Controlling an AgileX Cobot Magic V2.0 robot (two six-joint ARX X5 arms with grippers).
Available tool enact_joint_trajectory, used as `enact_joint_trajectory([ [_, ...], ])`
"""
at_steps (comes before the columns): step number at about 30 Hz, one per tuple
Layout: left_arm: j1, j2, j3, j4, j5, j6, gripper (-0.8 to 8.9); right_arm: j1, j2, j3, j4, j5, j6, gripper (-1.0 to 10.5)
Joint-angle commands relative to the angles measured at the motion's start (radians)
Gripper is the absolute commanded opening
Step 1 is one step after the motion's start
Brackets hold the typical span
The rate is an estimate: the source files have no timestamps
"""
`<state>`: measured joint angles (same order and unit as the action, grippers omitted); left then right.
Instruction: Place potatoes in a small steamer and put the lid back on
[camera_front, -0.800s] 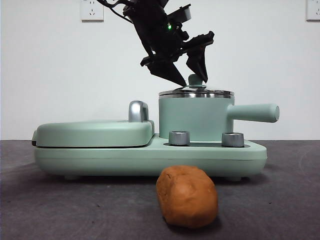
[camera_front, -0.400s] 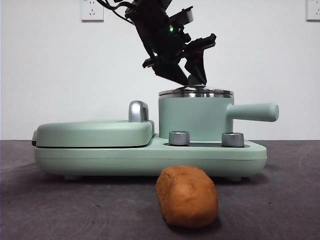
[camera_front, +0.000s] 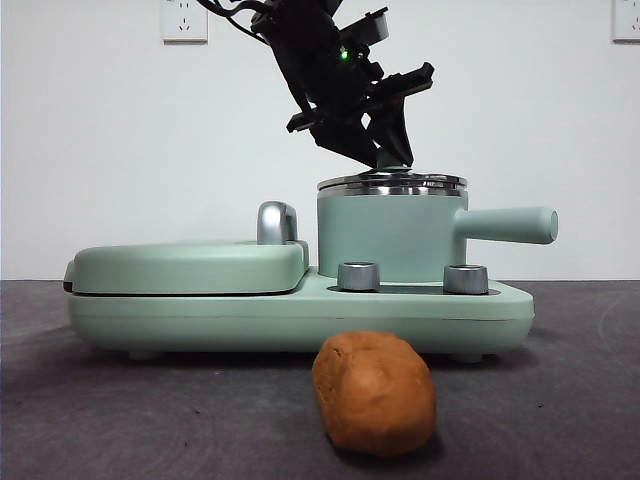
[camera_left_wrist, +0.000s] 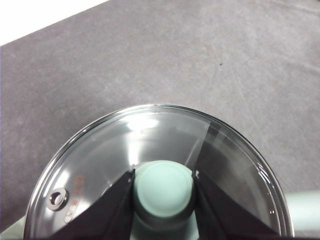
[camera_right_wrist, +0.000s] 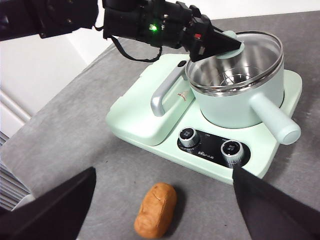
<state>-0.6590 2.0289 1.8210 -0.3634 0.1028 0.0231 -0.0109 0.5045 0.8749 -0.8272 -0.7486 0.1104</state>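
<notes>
The mint-green small steamer (camera_front: 390, 235) stands on the right of its base, its side handle pointing right; it also shows in the right wrist view (camera_right_wrist: 235, 102). The glass lid (camera_front: 392, 181) lies on or just above its rim. My left gripper (camera_front: 385, 150) comes down from above and is shut on the lid's green knob (camera_left_wrist: 164, 187), with the glass (camera_left_wrist: 150, 135) spread below the jaws. The orange-brown potato (camera_front: 375, 392) lies on the table in front of the base. My right gripper (camera_right_wrist: 163, 169) hangs open and empty above the potato (camera_right_wrist: 156, 210).
The flat mint-green griddle cover (camera_front: 185, 265) with a steel handle (camera_front: 276, 222) takes up the left of the base. Two steel dials (camera_front: 358, 276) (camera_front: 465, 278) sit at the front. The table's edge runs along one side in the right wrist view (camera_right_wrist: 30, 165).
The left gripper's jaws stood open on either side of the knob and have closed onto it, hiding most of it in the front view. The lid's rim sits slightly higher. The potato has not moved.
</notes>
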Motion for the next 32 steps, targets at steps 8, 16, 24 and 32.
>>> enact_joint_trajectory([
  [8, 0.005, -0.133, 0.026, -0.057, -0.005, -0.008, 0.50, 0.023, 0.047, 0.019, -0.032, 0.079, 0.008, 4.3],
  [16, 0.039, -0.241, 0.026, -0.120, -0.005, -0.005, 0.50, 0.166, 0.167, 0.025, -0.041, 0.178, 0.074, 4.3],
  [24, 0.122, -0.362, 0.026, -0.227, -0.006, 0.027, 0.50, 0.453, 0.348, 0.037, -0.016, 0.376, 0.186, 4.3],
  [32, 0.238, -0.464, 0.026, -0.324, -0.006, 0.029, 0.50, 0.714, 0.601, 0.115, 0.012, 0.593, 0.317, 4.3],
])
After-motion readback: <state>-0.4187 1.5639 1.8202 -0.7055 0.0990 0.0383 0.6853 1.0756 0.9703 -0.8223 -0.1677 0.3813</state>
